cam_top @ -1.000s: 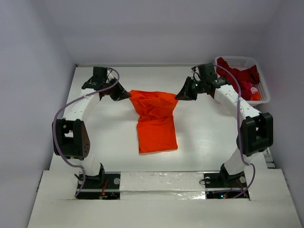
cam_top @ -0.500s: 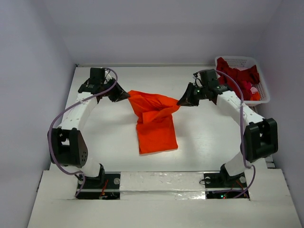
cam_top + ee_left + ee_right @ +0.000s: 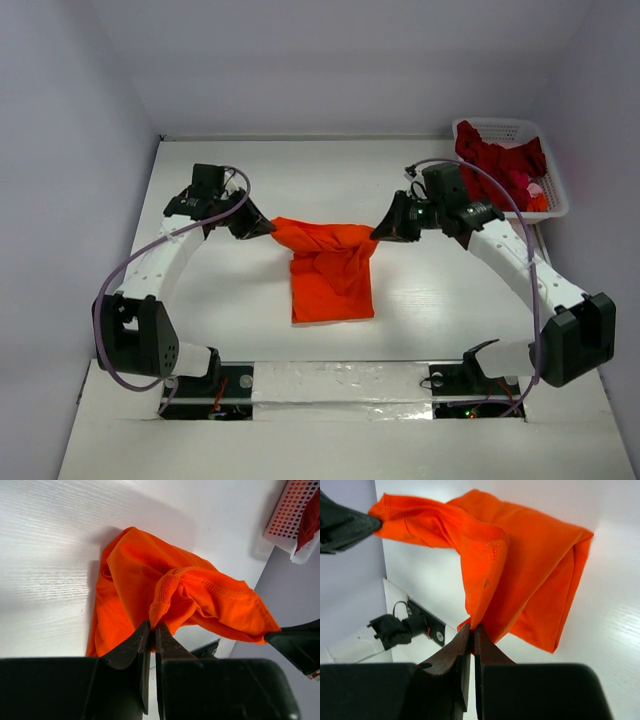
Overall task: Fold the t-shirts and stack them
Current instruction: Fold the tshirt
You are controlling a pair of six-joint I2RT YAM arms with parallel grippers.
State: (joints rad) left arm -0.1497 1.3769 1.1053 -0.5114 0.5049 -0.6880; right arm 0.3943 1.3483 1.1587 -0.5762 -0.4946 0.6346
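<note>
1. Left gripper [image 3: 262, 228]: my jaws are pinched tight on one upper corner of the orange t-shirt [image 3: 330, 275]. In my wrist view a ribbed hem edge comes out from between the fingertips.
2. Right gripper [image 3: 382, 232]: my jaws are likewise closed on the opposite upper corner, with the cloth caught at the very tips.
3. Orange t-shirt, upper part: it is strung between my two grippers and held off the table [image 3: 230, 300]. It is gathered into a wrinkled band running left to right.
4. Orange t-shirt, lower part: it hangs down from that band toward my bases and lies flat on the table, about midway between my two arms.
5. Position relative to my grippers: the shirt touches each gripper only at its pinched corner. The bulk of the cloth lies between them and nearer to me than either one.
6. Dark red t-shirts [image 3: 497, 160]: these are heaped in the white latticed basket [image 3: 500, 125] at the far right corner of the table. They lie beyond my right arm and well apart from both grippers.
</note>
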